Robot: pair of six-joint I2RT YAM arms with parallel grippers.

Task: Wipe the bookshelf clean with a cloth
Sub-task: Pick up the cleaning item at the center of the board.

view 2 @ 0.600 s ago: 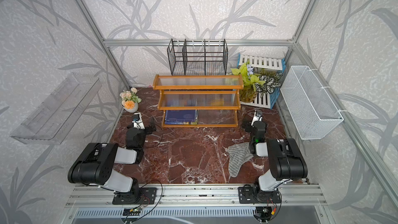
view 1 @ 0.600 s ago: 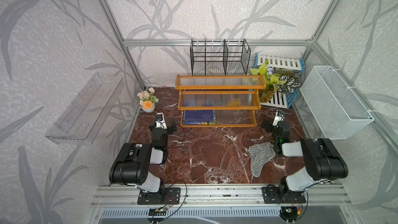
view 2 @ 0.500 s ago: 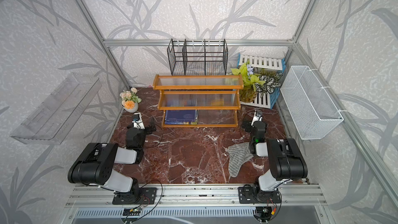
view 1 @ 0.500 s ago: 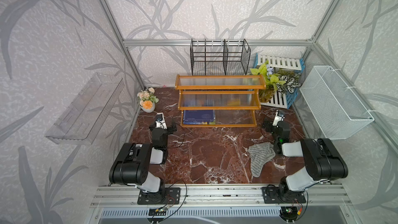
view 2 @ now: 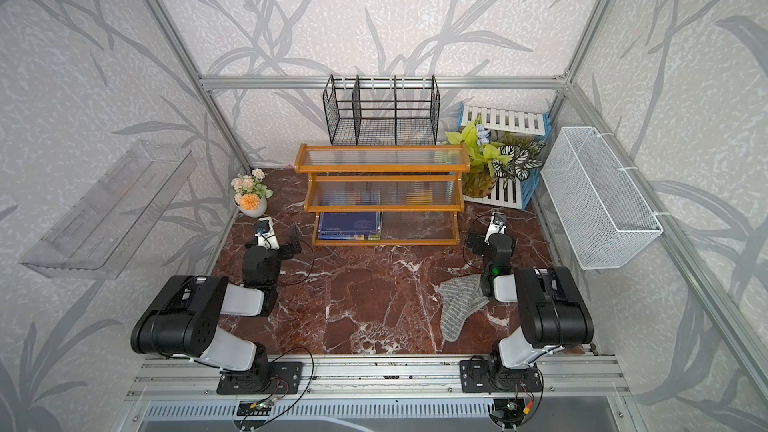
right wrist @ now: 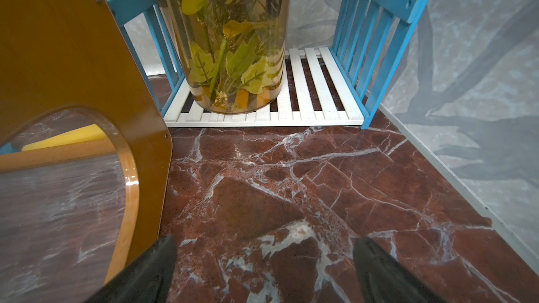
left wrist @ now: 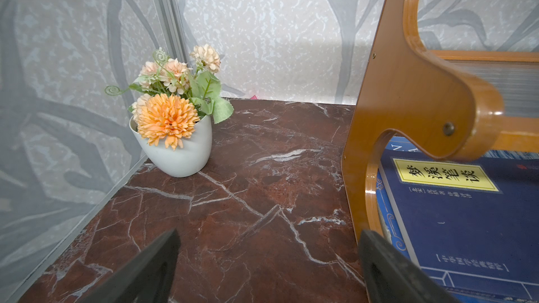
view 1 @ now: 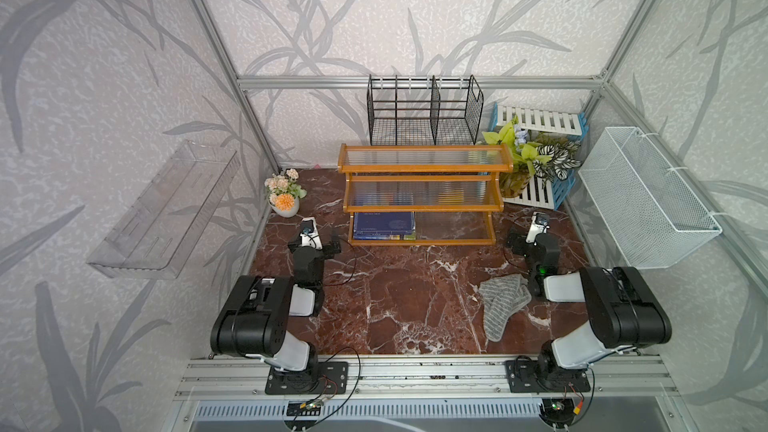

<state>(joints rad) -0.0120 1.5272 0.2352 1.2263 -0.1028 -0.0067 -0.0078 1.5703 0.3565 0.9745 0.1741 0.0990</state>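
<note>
Nothing is held yet: the right gripper stands wide over bare table beside one end of the shelf, and the left gripper is just as wide at the other end. The cloth lies crumpled on the table close to the right arm, well apart from the shelf. That arm is best placed to fetch it. Pinch a thick fold near its middle, lift clear, then wipe the top board first

Crumpled grey cloth lies apart from stepped bookshelf.
</note>
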